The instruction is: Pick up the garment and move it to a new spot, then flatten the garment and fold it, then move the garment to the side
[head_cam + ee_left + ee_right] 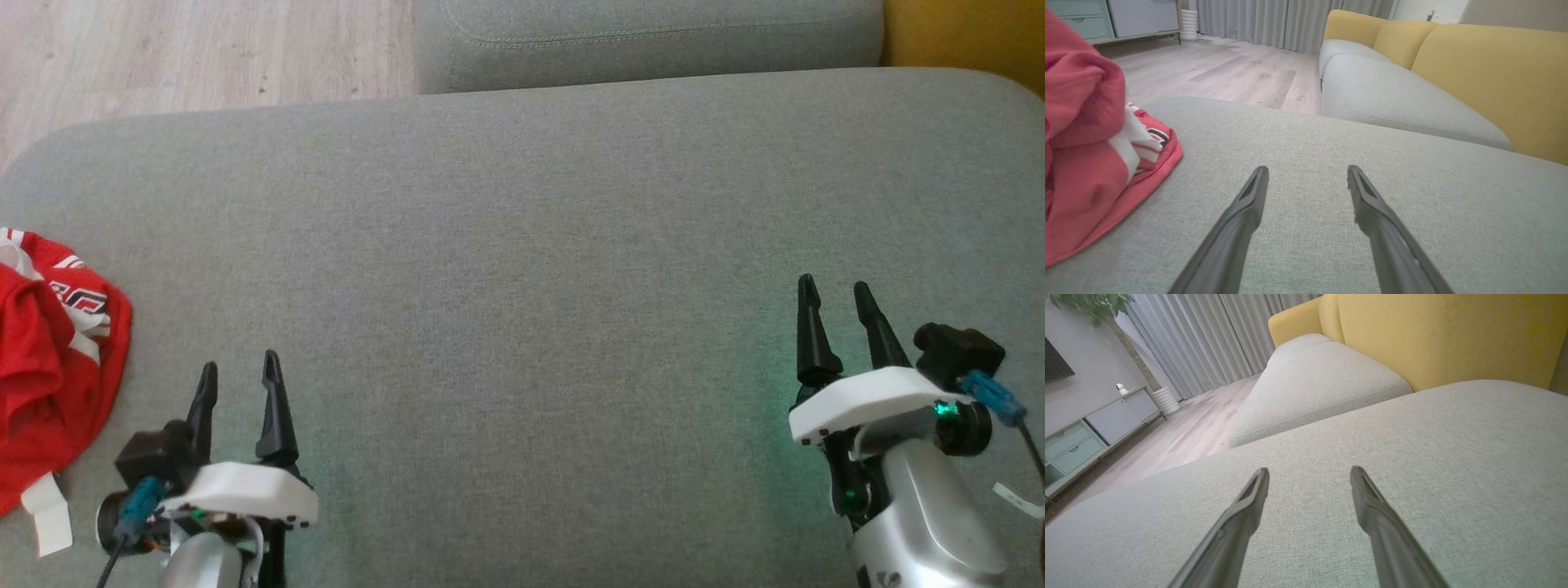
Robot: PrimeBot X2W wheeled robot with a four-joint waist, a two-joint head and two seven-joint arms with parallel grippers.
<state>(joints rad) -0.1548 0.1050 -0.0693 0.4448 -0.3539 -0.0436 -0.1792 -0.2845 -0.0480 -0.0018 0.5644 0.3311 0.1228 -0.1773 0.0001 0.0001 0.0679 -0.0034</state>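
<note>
The garment (49,367) lies crumpled at the left end of the cushion (522,245), just left of the left gripper (238,363); both that and the right gripper (833,286) hover with jaws apart and empty. The pickup looks not yet begun, so the left gripper should probably swing left and pinch a raised fold near the top of the heap. The bare middle gives ample room to lay it flat, away from the edge above the floor (163,49).

The garment (49,359) lay on the cushion (522,245) just left of my left gripper (240,360), my right gripper (833,282) well apart to the right.
</note>
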